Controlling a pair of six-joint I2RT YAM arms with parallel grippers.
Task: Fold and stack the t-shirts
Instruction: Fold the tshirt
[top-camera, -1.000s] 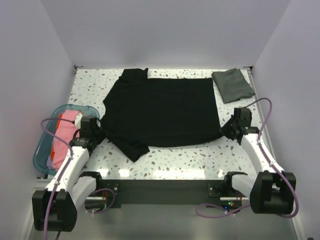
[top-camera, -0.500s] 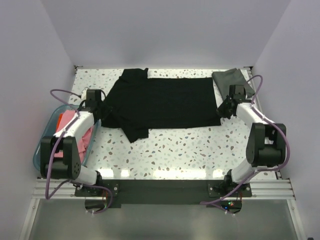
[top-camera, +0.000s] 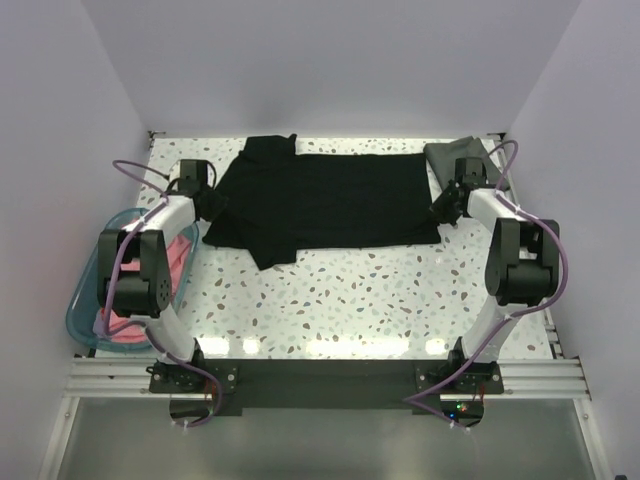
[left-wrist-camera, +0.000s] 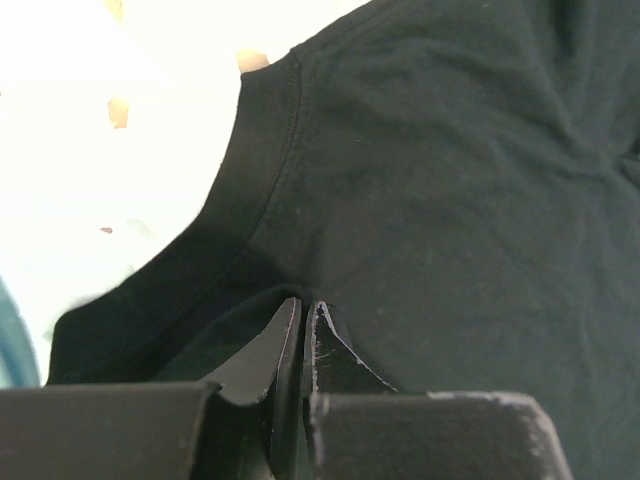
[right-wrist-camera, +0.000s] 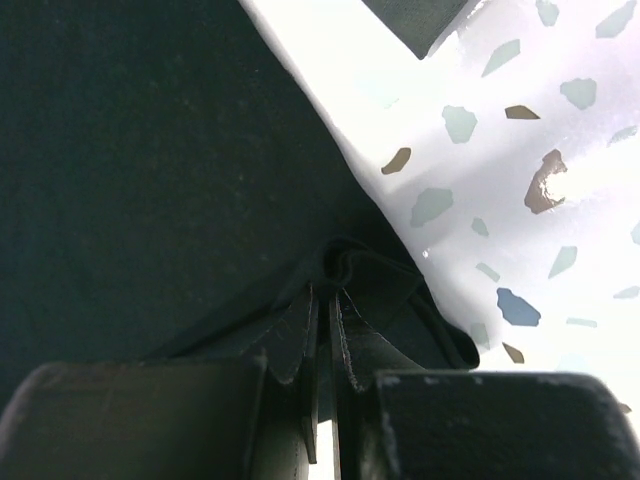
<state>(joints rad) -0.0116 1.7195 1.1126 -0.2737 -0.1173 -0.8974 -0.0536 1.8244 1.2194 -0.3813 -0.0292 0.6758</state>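
At the far left stands the teal tub (top-camera: 84, 305), and inside it lies a pink t-shirt (top-camera: 181, 262) that waits for its turn; I leave it there so the table (top-camera: 380, 290) has room for one garment at a time.

Next to the tub is my left gripper (left-wrist-camera: 303, 318). Its two fingers are pressed together on a fold of the black t-shirt (top-camera: 330, 200), just beside a stitched seam at the left edge of the cloth. I think I hold at this place because the seam gives a firm line, so the edge will not slip out when it is carried.

The black t-shirt is spread flat across the far half of the table, between my two arms. One sleeve sticks out at the near side, and the other at the far side.

My right gripper (right-wrist-camera: 325, 298) is clamped in the same way on the right corner of the black t-shirt, with a small bunch of cloth between the fingers. With both ends pinched at one time, the edge between them stays straight, which I judge is needed for a clean fold along the length.

Just beyond my right arm lies the grey-green t-shirt (top-camera: 443, 156), already folded and set in the far right corner. I believe it marks the place of the stack.
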